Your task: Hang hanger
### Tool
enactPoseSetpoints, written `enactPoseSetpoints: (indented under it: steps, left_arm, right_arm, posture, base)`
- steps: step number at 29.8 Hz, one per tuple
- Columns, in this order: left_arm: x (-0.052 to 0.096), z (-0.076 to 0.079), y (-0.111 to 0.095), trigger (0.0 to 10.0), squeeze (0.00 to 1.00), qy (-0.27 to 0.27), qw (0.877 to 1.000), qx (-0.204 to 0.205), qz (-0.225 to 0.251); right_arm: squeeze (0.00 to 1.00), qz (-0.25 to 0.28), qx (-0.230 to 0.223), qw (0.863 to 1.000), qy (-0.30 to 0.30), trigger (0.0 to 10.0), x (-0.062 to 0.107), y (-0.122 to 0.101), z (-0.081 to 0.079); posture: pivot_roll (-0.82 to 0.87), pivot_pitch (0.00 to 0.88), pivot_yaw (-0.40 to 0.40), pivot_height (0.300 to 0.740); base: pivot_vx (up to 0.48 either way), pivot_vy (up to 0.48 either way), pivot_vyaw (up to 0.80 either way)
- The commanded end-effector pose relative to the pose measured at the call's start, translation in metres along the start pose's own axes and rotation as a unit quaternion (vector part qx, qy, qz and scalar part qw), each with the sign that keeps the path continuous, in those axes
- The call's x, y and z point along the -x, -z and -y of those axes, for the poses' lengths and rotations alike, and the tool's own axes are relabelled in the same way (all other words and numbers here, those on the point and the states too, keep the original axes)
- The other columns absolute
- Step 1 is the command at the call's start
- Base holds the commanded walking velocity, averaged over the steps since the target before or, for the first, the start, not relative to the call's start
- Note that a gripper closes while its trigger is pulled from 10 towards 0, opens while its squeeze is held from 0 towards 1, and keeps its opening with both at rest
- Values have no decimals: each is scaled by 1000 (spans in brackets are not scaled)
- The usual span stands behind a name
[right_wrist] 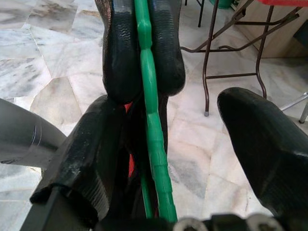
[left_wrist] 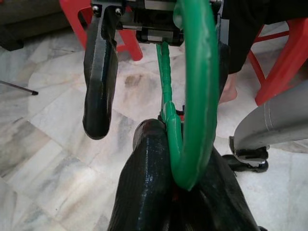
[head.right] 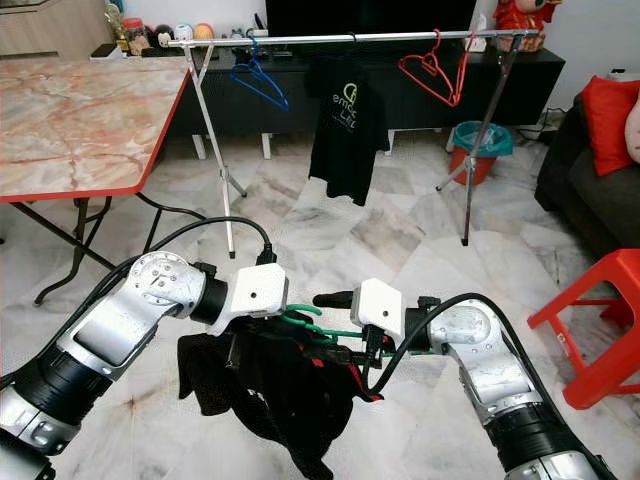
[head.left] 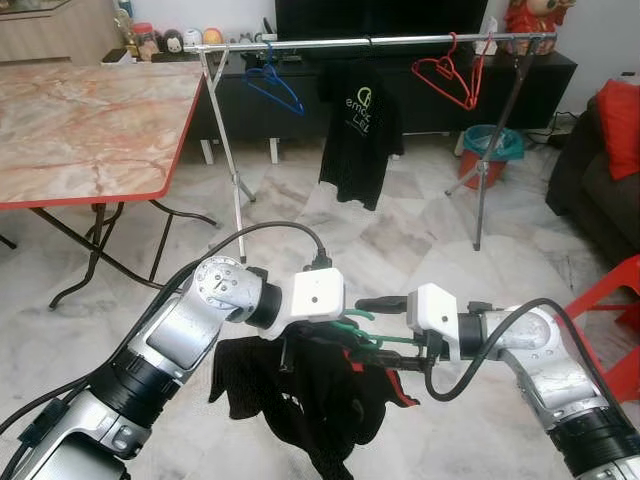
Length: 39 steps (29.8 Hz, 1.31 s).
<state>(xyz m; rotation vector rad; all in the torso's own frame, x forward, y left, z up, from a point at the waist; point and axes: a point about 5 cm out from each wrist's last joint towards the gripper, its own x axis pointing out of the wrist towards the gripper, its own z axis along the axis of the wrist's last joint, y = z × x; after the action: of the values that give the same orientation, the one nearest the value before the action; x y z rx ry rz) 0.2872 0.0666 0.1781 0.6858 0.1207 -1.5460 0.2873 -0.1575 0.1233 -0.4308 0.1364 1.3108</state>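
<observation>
Marble-tiled living room, silver clothes rail (head.left: 380, 42) across the far side | green plastic hanger (head.left: 362, 335) carrying a black garment (head.left: 320, 395) held low between both arms, well short of the rail | left gripper (right_wrist: 143, 48) jaws clamped on its neck | right gripper (left_wrist: 159, 72) jaws apart around the hanger, apparently supporting | both forearms angled inward.

A green plastic hanger (head.left: 366, 335) lies level at 6 o'clock, a black garment (head.left: 310, 395) drooping beneath it.
</observation>
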Motion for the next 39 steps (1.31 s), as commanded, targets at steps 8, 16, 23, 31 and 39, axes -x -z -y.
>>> enactPoseSetpoints:
  steps: [8,16,23,31,39]
  left_arm:
    - [5,-18,-26,10000,0,-57,996,-61,28]
    - [5,-11,-25,10000,0,-30,997,-63,13]
    - [7,-7,-27,10000,0,-20,998,-60,20]
    - [6,-6,-28,10000,0,-15,998,-58,25]
    - [6,-5,-29,10000,0,-12,998,-57,27]
  right_arm:
    - [0,-66,-1,998,0,10000,5,21,-1]
    - [0,-97,-1,995,26,10000,4,31,5]
    - [0,-79,4,996,45,9686,-3,29,8]
    - [0,-68,9,996,54,0,-4,28,10]
    - [0,-63,4,997,47,0,-8,30,6]
  posture:
    - [15,0,7,740]
    - [25,0,-1,740]
    - [29,0,-2,740]
    - [27,0,2,740]
    - [29,0,6,740]
  base:
    - [0,0,0]
    - [0,0,0]
    - [0,0,0]
    - [0,0,0]
    - [0,0,0]
